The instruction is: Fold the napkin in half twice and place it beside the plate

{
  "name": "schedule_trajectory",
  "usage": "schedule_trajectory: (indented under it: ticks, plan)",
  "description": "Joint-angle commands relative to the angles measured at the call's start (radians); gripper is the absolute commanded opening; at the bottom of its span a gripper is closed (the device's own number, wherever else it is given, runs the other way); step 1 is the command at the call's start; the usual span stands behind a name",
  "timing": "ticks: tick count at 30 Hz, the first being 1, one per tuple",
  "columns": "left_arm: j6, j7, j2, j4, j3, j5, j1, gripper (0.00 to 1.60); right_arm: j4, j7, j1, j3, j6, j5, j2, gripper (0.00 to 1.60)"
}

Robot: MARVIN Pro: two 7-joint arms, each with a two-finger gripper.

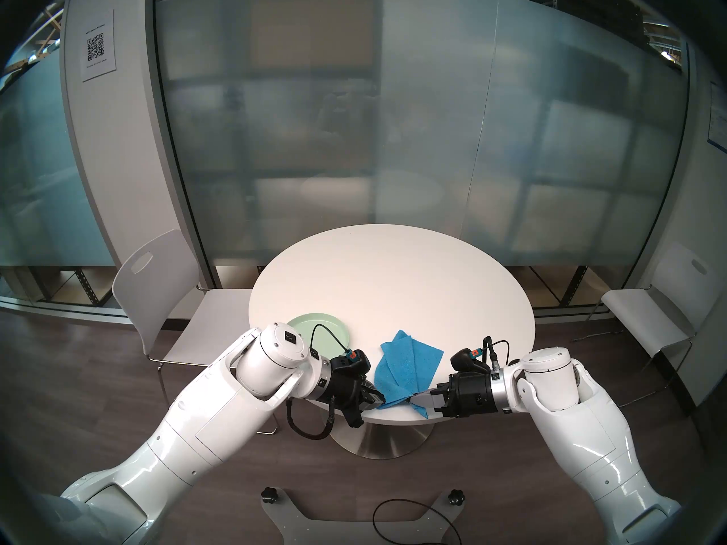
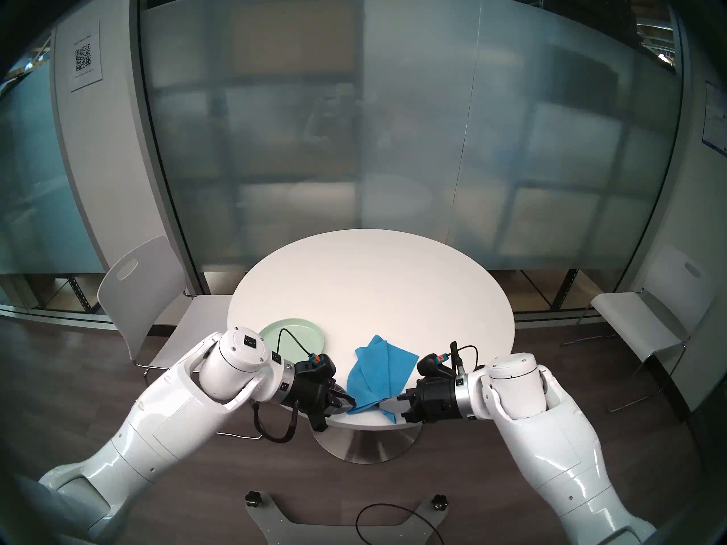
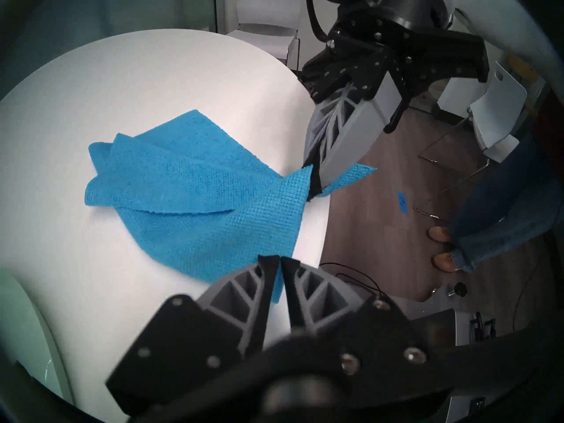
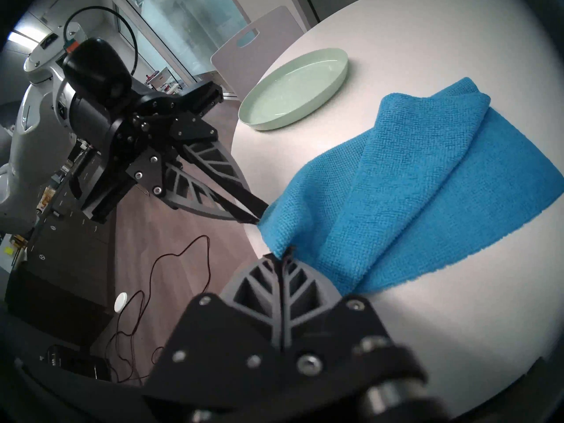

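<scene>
— Where the napkin (image 1: 405,365) is spread, can its whole outline be made out?

— Not fully. It is seen crumpled in overlapping layers near the front edge of the round table (image 1: 393,280), and one corner is draped past that edge, where it is pinched between the closed fingers of the right gripper (image 1: 417,399). How many layers are stacked cannot be told (the folds overlap unevenly).

— And the left gripper (image 1: 378,399)?

— Its fingers are drawn nearly together on the napkin's near-left corner; in the left wrist view a strip of blue cloth is seen between the two fingertips (image 3: 270,265), so the corner is gripped. From the head views that contact is largely covered by the black gripper body.

— Is the plate (image 1: 314,328) fully shown?

— Only in the right wrist view (image 4: 293,89), where it is seen whole, near the table's left edge and apart from the napkin. In the head views its near side is hidden behind the left wrist and a cable, and in the left wrist view only a blurred pale sliver is caught at the frame's lower left.

— Anything else cut off?

— The left chair is partly covered by the table and left arm.
</scene>
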Motion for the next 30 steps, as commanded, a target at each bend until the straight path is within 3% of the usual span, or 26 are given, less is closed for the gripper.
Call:
schedule_trajectory:
  ticks: [1,12,20,22,23,25,30]
  plan:
    - [-0.02,0.013,-0.012,0.024,-0.008,0.004,-0.019,0.61,-0.027,0.001,-0.002,0.004,0.014,0.008,-0.006,0.0]
    - [-0.036,0.01,-0.02,0.056,0.003,0.019,-0.035,0.61,-0.027,0.014,-0.001,-0.007,0.024,0.002,0.0,0.0]
    - [-0.054,-0.047,0.008,0.062,0.035,0.032,-0.06,0.61,-0.027,0.017,-0.001,-0.015,0.028,0.004,0.021,0.0]
    - [-0.054,-0.068,0.029,0.047,0.044,0.037,-0.063,0.61,-0.028,0.021,0.0,-0.017,0.03,0.005,0.029,0.15]
    - [-0.055,-0.073,0.035,0.042,0.044,0.038,-0.062,0.61,-0.029,0.021,-0.001,-0.017,0.031,0.006,0.032,0.43]
    - [-0.06,-0.079,0.047,0.039,0.043,0.041,-0.062,0.61,-0.031,0.019,-0.005,-0.014,0.027,0.008,0.036,0.73]
    - [-0.069,-0.079,0.056,0.047,0.037,0.05,-0.075,0.61,-0.041,0.019,-0.014,-0.005,0.024,0.015,0.047,0.75]
